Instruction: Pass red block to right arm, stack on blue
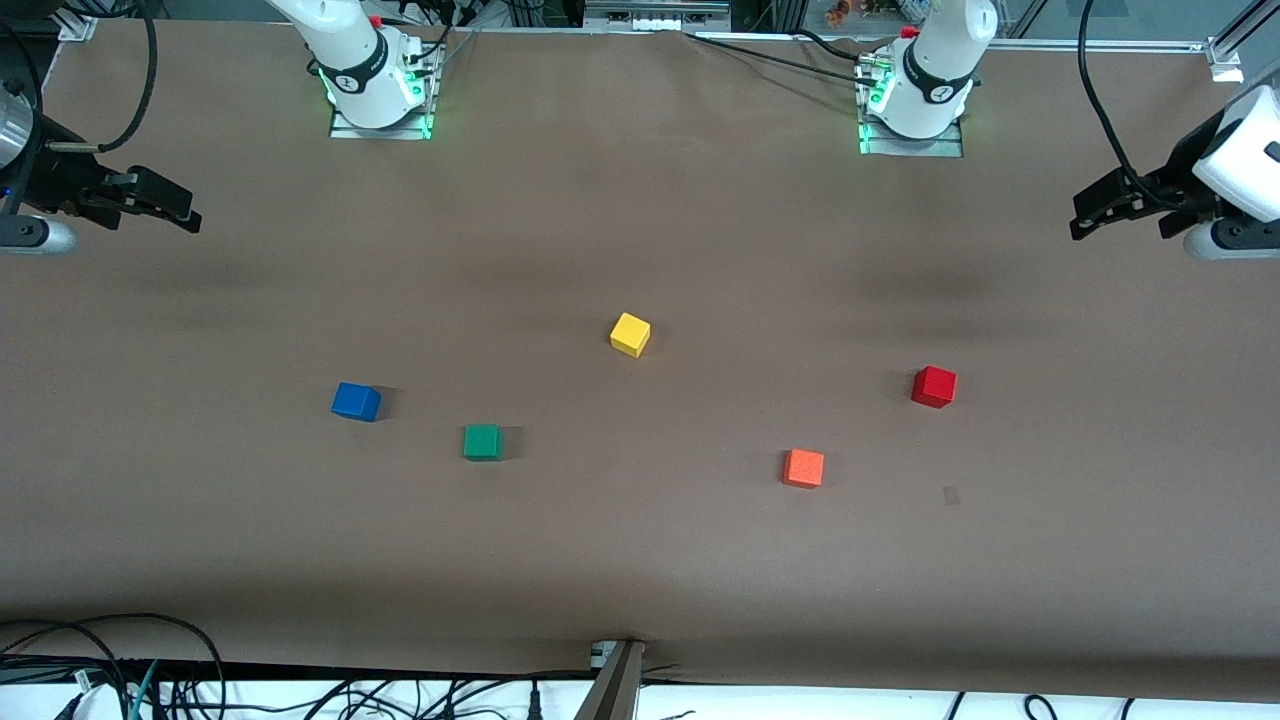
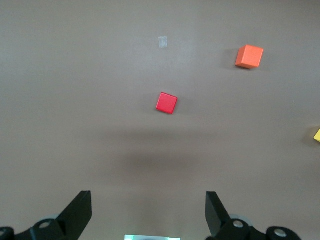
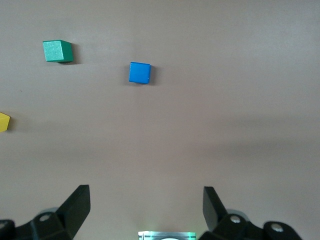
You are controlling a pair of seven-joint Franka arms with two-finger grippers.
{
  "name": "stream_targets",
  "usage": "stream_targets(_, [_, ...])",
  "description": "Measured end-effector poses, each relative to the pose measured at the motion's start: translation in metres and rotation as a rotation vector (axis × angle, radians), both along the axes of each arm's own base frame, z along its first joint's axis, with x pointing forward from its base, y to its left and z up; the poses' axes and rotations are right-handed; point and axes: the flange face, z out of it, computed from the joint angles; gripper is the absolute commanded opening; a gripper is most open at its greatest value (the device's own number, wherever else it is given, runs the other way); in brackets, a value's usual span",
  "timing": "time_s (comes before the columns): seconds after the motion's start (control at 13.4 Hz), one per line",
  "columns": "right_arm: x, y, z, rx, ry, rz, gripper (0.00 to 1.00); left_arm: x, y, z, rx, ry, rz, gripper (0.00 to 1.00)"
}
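Orange foam cube (image 1: 803,468) lies nearest, beside the small red cube (image 1: 933,387); left end effector (image 1: 1100,208) and right end effector (image 1: 160,205) both hover spread apart, the small blue cube (image 1: 356,402) well away.

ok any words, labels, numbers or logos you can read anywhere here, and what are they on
No readable text in any view.
Round dark mark on the right arm's base: too small to read.
Same kind of mark on the left arm's base: too small to read.
The red block, blue block and the other cubes: plain faces, no markings.
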Motion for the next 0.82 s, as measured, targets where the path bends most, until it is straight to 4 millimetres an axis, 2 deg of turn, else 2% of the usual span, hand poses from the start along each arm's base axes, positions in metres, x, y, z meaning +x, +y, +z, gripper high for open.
stream_targets(0.82, [-0.0024,0.0,-0.0016,0.0,0.021,0.001,1.0,0.0033,0.0007,-0.0038,-0.001,0.019,0.0,1.0])
